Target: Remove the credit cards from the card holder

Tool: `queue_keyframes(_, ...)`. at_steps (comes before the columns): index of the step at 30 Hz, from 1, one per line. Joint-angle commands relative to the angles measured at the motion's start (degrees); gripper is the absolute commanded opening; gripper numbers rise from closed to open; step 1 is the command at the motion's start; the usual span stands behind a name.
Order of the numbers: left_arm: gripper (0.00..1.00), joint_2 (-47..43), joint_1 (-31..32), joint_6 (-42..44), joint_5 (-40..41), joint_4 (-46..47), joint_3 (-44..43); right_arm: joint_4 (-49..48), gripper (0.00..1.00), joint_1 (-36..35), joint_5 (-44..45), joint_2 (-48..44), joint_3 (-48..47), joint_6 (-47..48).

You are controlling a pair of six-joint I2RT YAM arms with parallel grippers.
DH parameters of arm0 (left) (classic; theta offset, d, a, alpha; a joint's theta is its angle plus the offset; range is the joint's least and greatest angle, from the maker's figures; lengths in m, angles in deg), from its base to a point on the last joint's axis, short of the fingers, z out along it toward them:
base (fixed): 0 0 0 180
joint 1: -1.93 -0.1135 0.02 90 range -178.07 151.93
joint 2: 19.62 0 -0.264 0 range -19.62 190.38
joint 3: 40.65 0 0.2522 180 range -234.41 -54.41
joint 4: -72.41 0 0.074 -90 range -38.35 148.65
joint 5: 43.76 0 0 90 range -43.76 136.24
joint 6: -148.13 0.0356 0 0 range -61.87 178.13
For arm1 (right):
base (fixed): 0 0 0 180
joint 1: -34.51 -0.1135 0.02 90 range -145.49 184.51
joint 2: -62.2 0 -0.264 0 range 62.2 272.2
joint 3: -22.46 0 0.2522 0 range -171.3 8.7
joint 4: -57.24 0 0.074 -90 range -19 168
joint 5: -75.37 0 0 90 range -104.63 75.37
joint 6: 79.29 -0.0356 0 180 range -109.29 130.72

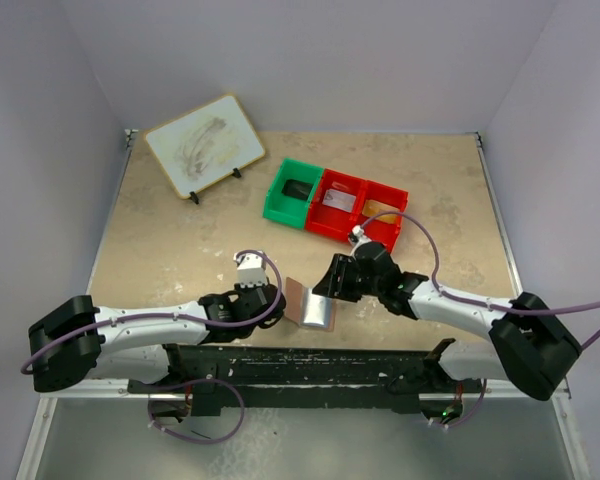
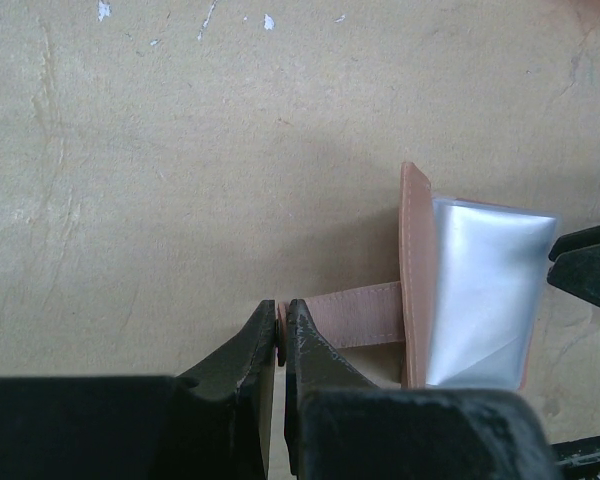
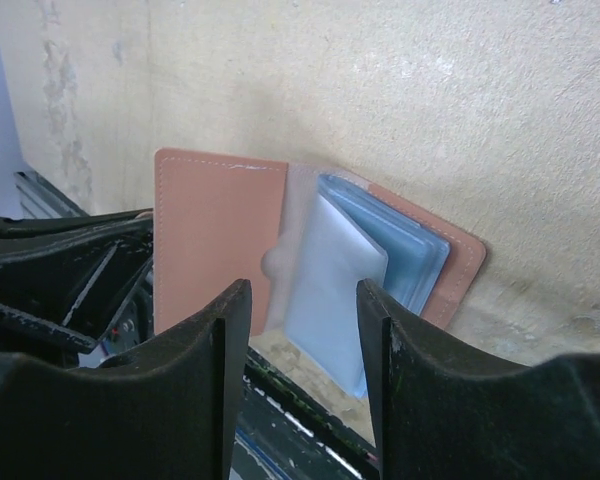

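The tan-pink card holder (image 1: 308, 305) stands open on the table near its front edge, between my two grippers. My left gripper (image 1: 273, 300) is shut on the holder's strap tab (image 2: 352, 312); its jaws meet on the tab's end (image 2: 280, 332). In the left wrist view the tan cover (image 2: 414, 270) and the pale blue-grey sleeves (image 2: 485, 290) show. My right gripper (image 3: 302, 310) is open, with its fingers (image 3: 220, 340) either side of the pale blue sleeves (image 3: 335, 270) and not touching them. The tan flap (image 3: 215, 230) stands to the left. No card shows in the sleeves.
A green bin (image 1: 293, 192) and two red bins (image 1: 337, 205) stand in a row behind the holder, each with a small item inside. A white board on a stand (image 1: 205, 145) is at the back left. The black arm frame (image 1: 300, 365) runs along the near edge.
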Motion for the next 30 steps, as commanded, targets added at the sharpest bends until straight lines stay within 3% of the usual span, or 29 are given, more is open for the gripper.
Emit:
queue_keyframes(1,0.00,-0.3,0.1,-0.9,0.5,1.4,-0.1,1.2,0.50,0.3,2.1,1.0,-3.0,1.6)
queue_keyframes(11,0.00,-0.8,0.1,-1.0,0.2,1.2,0.1,4.2,0.54,0.4,5.5,1.9,-3.8,1.0)
queue_keyframes(21,0.00,-0.1,0.1,-0.8,0.0,1.5,0.1,-4.5,0.51,0.4,-1.0,4.1,-1.1,0.1)
queue_keyframes(30,0.00,-0.1,0.1,-0.8,0.0,1.2,0.1,-5.3,0.52,0.4,-3.6,7.5,-1.1,-0.4)
